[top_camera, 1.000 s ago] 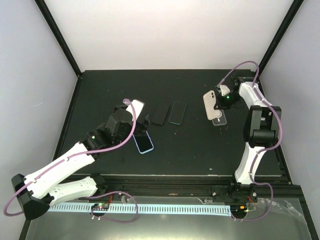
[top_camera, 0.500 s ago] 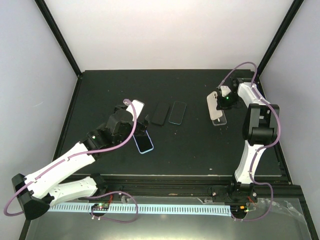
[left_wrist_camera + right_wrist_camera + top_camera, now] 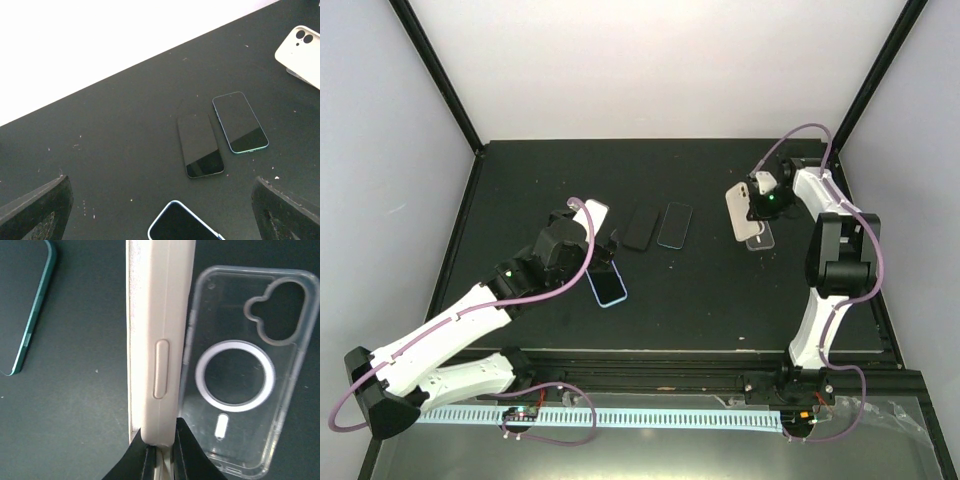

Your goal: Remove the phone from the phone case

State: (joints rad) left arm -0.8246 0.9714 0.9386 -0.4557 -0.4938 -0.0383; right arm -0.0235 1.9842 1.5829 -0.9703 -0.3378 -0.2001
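My right gripper [image 3: 160,437] is shut on the lower end of a cream phone case [image 3: 160,330], held on edge above the table with its side button towards the camera. A thin paler strip runs along the case's left side, and the phone's face is hidden. From above, the cream phone case [image 3: 738,212] shows its back with the camera cut-out beside the right gripper [image 3: 752,205]. The same cream phone case [image 3: 301,50] appears at the far right of the left wrist view. My left gripper [image 3: 160,220] is open, high over a blue-rimmed phone [image 3: 182,225].
An empty clear case [image 3: 245,365] with a white ring lies flat just right of the held case. A black phone [image 3: 641,227] and a teal-rimmed phone [image 3: 674,225] lie side by side mid-table.
The right gripper turned the cream case more edge-on, then back with its rear showing, shifting it slightly left. The left arm has not moved.
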